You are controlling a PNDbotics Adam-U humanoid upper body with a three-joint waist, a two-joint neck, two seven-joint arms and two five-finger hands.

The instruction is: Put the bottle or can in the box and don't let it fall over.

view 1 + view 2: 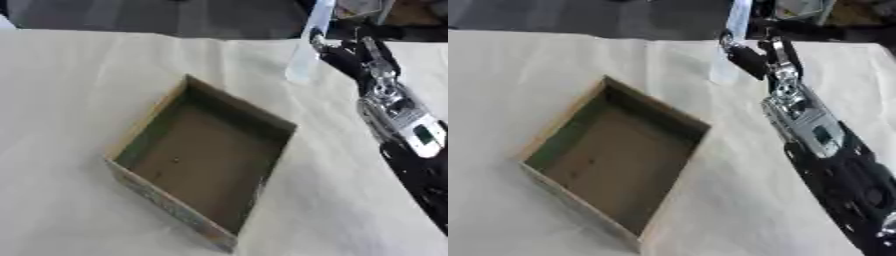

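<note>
A tall clear bottle (305, 50) with a pale blue tint stands upright at the far right of the table. My right hand (752, 58) comes in from the right and is at the bottle's right side. Its dark fingers (726, 40) are spread open beside the bottle. I cannot tell whether the bottle's base touches the cloth. An open cardboard box (147, 132) lies in the middle of the table, turned askew. It is shallow, has nothing in it, and is to the left of the bottle and nearer to me. My left hand shows in no view.
A cream cloth (70, 90) covers the table. My right forearm (815, 135), silver and black, stretches along the right side from the lower right corner. Dark floor and some objects (359, 7) lie beyond the table's far edge.
</note>
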